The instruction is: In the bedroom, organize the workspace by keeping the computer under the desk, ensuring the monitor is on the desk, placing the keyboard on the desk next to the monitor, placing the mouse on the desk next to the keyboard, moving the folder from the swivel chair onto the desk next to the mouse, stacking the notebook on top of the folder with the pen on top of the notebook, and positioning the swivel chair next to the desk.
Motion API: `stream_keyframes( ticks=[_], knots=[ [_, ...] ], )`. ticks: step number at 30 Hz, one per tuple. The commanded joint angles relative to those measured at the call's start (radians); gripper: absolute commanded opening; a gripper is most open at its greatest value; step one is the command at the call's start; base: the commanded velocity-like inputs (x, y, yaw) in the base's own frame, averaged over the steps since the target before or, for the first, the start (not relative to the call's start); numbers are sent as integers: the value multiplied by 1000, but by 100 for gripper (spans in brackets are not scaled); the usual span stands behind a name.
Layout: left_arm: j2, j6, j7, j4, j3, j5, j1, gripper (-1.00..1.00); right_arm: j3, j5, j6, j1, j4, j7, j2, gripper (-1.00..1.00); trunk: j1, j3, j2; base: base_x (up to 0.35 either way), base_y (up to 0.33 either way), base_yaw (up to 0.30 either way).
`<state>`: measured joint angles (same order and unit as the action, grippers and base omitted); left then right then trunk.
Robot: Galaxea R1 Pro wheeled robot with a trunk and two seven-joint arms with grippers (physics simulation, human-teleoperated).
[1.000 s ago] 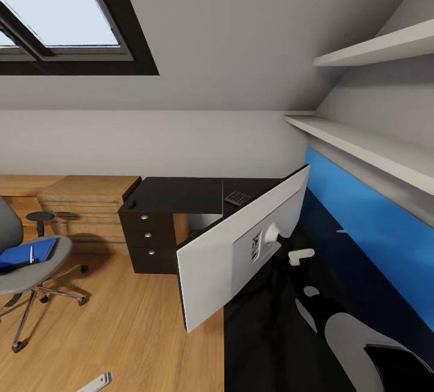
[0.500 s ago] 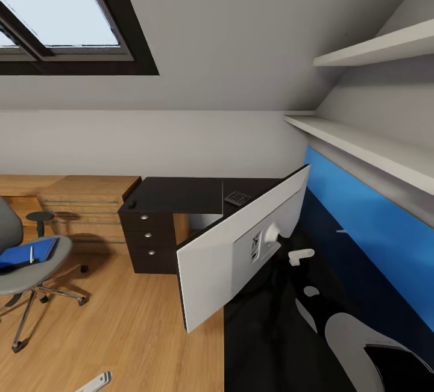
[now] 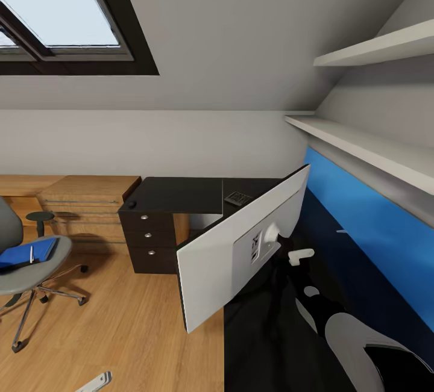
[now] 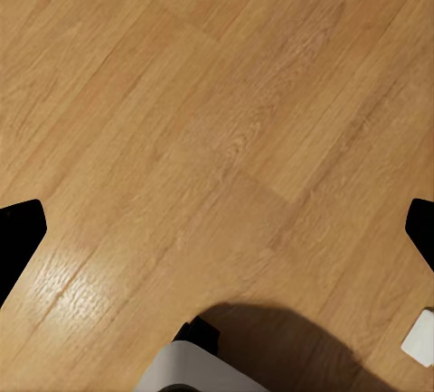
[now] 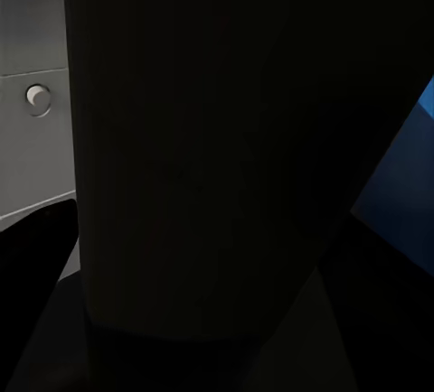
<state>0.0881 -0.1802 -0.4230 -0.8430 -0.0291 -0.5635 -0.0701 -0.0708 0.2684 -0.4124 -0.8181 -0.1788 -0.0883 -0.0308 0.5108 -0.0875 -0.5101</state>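
At far left the swivel chair (image 3: 27,259) stands well apart from the table (image 3: 181,194), carrying the blue folder (image 3: 24,253) and pen (image 3: 31,253), so that stack is not yet moved. The monitor (image 3: 241,247) tilts on the table, apparently gripped by the right tool, whose state I cannot tell. The left tool (image 4: 217,238) hangs spread over the floor (image 4: 181,121); nothing has visibly changed.

swivel chair (image 3: 27,259) is chopped off by the frame edge, and the monitor (image 3: 241,244) hides part of the tabletop (image 3: 181,194).
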Motion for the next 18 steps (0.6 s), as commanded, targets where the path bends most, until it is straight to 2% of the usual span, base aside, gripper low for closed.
stream_keyframes(
  ticks=[1, 4, 9, 18],
  knots=[
    [1, -4, -7, -2, -3, -6, -1, 100, 6, 9, -3, -1, 3, -2, 0, -100, 1, -2, -2, 0, 0, 0],
    [1, -4, -7, -2, -3, -6, -1, 100, 6, 9, -4, -1, 3, -2, 0, -100, 1, -2, -2, -7, 0, 0],
    [1, -3, -7, -2, -3, -4, -1, 100, 7, 10, -5, -1, 3, -2, 1, -100, 1, -2, -2, -175, 0, 0],
    [1, 18, -7, -2, -3, -4, -1, 100, 6, 9, -5, -1, 2, -2, 0, -100, 1, -2, -2, -19, 0, 0]
  ],
)
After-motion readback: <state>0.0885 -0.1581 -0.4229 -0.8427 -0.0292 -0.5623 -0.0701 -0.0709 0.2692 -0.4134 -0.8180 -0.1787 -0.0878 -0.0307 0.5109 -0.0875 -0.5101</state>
